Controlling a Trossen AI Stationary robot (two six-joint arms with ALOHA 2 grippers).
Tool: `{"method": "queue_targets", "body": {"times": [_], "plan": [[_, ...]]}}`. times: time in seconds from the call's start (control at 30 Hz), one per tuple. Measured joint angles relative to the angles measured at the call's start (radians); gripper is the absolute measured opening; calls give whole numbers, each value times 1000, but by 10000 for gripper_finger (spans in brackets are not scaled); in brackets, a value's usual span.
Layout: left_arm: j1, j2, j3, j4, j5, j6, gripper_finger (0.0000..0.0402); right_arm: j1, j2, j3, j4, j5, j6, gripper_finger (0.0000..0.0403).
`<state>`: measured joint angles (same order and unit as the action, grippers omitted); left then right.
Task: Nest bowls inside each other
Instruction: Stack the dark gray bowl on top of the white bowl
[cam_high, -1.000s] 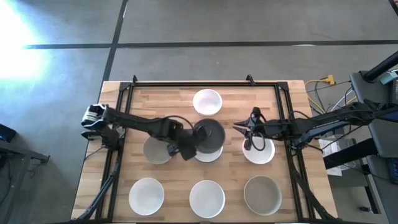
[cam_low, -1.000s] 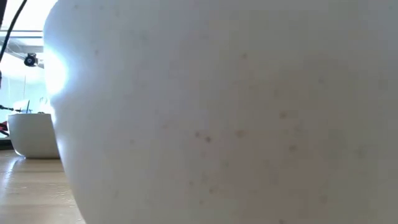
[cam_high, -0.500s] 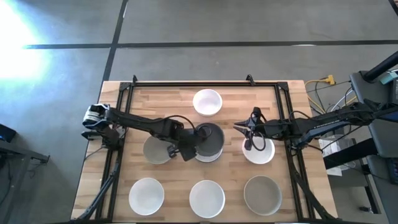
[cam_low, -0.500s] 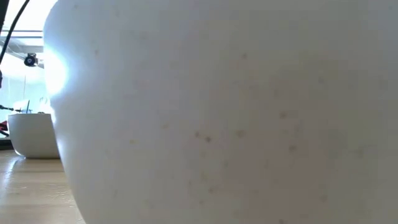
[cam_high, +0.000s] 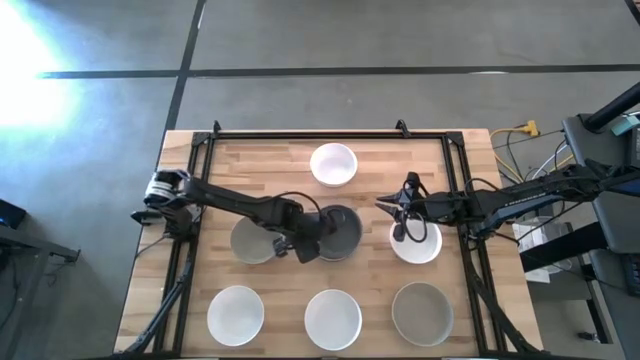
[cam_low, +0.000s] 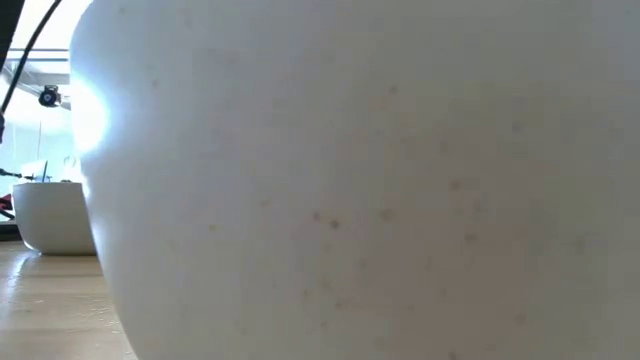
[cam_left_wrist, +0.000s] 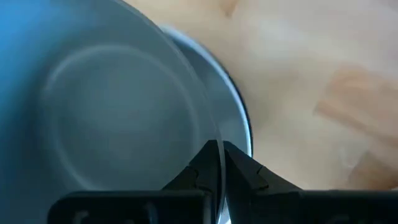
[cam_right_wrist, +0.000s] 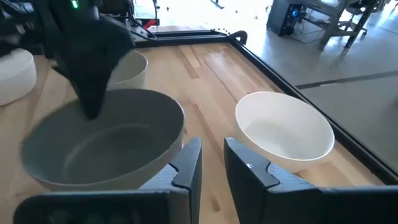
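The robot has two long, thin, dark arms. The left arm (cam_high: 225, 203) has a white and black round part at the end near the table's edge (cam_high: 160, 187). A thin black cable makes a loop on top of it. The right arm (cam_high: 500, 203) is dark too, with black cables running along it. Each arm ends in two black pointed fingers (cam_right_wrist: 181, 167).
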<state>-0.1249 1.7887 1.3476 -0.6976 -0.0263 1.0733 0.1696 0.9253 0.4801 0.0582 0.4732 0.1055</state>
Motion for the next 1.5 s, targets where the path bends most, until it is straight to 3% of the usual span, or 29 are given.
{"method": "queue_targets", "body": {"times": [0.2,0.4,1.33,1.5], "plan": [[0,21,0,-33,-55,6,0,0,0,0,0,0,0,63],[-1,10,39,-132,-13,-21,0,0,1,0,0,0,-1,63],[-1,27,62,-123,34,-95,1,0,1,-1,3,0,-1,63],[-2,27,61,-123,35,-99,40,0,1,-1,3,0,-1,63]]}}
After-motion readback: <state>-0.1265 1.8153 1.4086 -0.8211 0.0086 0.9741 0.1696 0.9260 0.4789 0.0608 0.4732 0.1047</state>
